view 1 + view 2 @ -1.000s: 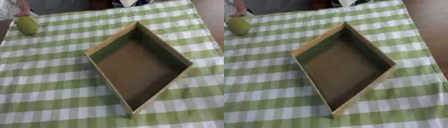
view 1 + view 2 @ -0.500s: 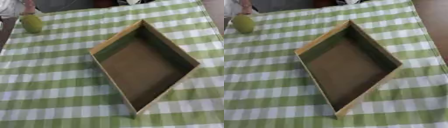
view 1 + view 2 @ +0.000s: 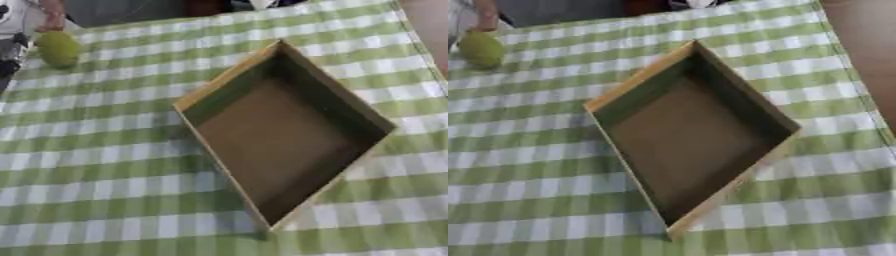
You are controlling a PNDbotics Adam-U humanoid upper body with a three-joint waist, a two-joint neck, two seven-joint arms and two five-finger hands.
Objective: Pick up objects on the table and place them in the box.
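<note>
A shallow cardboard box (image 3: 284,142) lies empty and turned cornerwise in the middle of the green-and-white checked tablecloth (image 3: 96,165). Its inside is bare brown. A yellow-green fruit (image 3: 59,48), rounded like a pear or mango, rests on the cloth at the far left corner, well apart from the box. A person's hand (image 3: 51,11) reaches down from the far edge and touches the top of the fruit. My left hand shows at the far left edge of the left eye view, beside the fruit.
The cloth's right edge (image 3: 852,75) runs beside the brown table top. A dark strip lies past the cloth's left edge (image 3: 7,60). Dark shapes stand beyond the far edge (image 3: 131,10).
The whole picture has drifted a little, so the camera has moved. The box and the fruit keep their places on the cloth, and the person's hand stays at the fruit.
</note>
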